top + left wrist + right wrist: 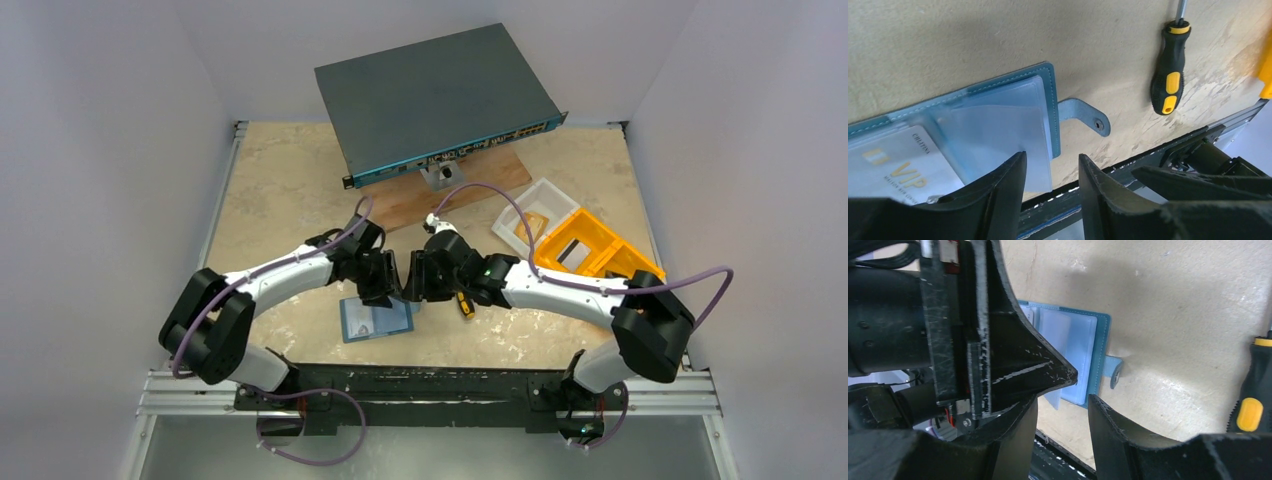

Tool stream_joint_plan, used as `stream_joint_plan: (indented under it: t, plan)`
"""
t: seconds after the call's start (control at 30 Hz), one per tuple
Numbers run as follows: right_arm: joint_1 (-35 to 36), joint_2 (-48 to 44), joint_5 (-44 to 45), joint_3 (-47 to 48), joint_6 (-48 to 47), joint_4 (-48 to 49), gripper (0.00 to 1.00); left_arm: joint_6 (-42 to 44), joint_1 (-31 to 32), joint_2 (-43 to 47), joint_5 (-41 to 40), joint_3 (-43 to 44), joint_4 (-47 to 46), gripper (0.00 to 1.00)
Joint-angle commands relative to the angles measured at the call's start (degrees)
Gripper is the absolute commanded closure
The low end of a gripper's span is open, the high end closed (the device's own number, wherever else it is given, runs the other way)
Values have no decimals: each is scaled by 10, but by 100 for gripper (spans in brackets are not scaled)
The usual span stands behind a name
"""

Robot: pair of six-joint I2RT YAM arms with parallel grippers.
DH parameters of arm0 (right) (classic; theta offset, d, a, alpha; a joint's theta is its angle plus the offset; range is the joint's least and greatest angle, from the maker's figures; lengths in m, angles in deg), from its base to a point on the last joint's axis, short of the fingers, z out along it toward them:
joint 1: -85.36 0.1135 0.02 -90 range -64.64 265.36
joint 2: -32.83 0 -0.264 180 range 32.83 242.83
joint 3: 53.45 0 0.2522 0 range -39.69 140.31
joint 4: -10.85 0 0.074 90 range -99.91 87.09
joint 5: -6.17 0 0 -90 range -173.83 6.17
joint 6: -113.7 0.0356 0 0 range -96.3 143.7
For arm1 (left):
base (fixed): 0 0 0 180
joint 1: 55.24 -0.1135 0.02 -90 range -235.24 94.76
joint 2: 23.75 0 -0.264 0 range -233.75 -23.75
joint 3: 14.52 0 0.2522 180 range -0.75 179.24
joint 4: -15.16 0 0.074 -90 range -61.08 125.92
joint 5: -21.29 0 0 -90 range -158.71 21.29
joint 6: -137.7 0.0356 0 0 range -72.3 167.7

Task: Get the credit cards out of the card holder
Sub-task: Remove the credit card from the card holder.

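The card holder (376,318) lies open and flat near the table's front edge, teal-blue with pale clear sleeves. In the left wrist view the card holder (998,115) shows a pale card with gold "VIP" lettering (895,170) in a sleeve, and its strap tab (1083,112) sticks out to the right. My left gripper (384,283) and right gripper (414,283) face each other just above the holder's right edge. The left gripper (1052,172) is open and empty. The right gripper (1063,412) is open and empty, with the holder (1078,352) beyond it.
A black and yellow screwdriver (463,303) lies right of the holder, also in the left wrist view (1168,65). A dark network switch (435,100) stands on a wooden board (480,180) at the back. A white tray (535,225) and yellow bins (590,245) stand at the right.
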Motion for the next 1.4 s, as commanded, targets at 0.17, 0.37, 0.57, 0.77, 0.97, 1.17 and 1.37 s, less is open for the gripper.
stream_joint_plan:
  t: [0.17, 0.37, 0.57, 0.77, 0.97, 1.17, 1.37]
  plan:
    - [1, -33, 46, -4, 7, -8, 58, -6, 11, -38, 20, 25, -45, 45]
    - [1, -32, 54, 8, 2, -23, 58, -4, 12, -6, 17, 28, -37, 34]
    - [2, -24, 56, 26, -7, -24, 58, 6, 7, 47, -10, 41, 3, 25]
    - [17, -3, 56, 50, -11, -25, 58, 13, -18, 93, -15, 31, 31, 24]
    - [37, 41, 34, 82, -12, -12, 58, 22, -71, 163, -62, -6, 97, 29]
    - [42, 117, -64, 101, -5, 63, 58, 8, -137, 218, -84, -64, 123, 54]
    - [41, 177, -136, 113, 13, 120, 62, -17, -157, 214, -106, -92, 114, 83]
